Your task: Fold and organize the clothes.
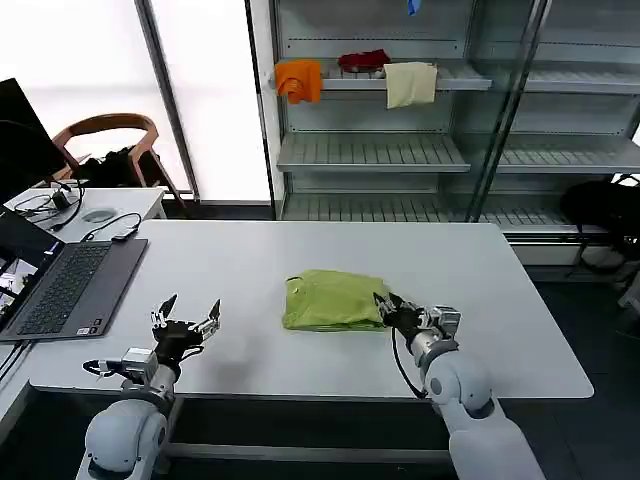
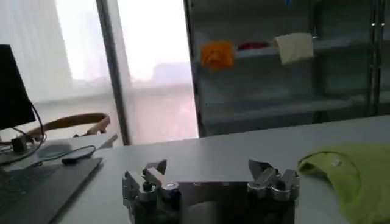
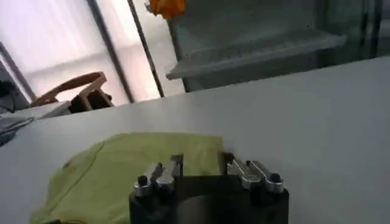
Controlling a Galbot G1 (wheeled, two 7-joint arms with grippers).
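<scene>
Folded green T-shirt [image 1: 333,299] lies mid worktop [image 1: 300,260], just below right pincer [image 1: 385,308] tips, fingers apart w/ nothing gripped. Left pincer [image 1: 186,318] spread wide, well apart from shirt, idle.

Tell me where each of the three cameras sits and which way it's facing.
Head view: on the robot's head, looking forward and down at the white table; both arms show, left gripper open over bare table, right gripper at the lime-green T-shirt.
Left wrist view: low over the table, facing the shelves; left gripper in front.
Right wrist view: low behind the right gripper, facing across the T-shirt.
Shared: all three show the T-shirt and the orange cloth.
</scene>
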